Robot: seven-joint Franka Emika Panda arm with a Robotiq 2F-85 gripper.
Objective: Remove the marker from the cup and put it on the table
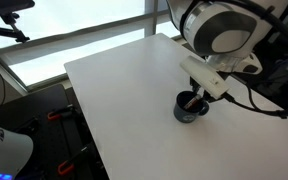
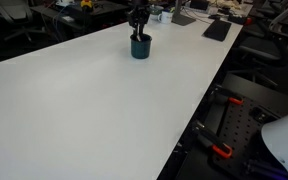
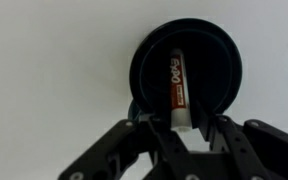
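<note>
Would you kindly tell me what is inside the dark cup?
The marker, its red-and-white label showing, sits inside the cup; one end shows between the gripper's open fingers.

Exterior view. Large plain white rectangular tabletop (image 1: 114, 90). Small squat dark navy mug (image 1: 191, 111) stands upright on it, toward picture right. Dark gripper (image 1: 194, 98) on white-and-grey robot arm (image 1: 219, 30) hangs directly over mug, fingertips at its rim; jaw spacing not resolvable. Black cables (image 1: 269, 95) just beside.
</note>
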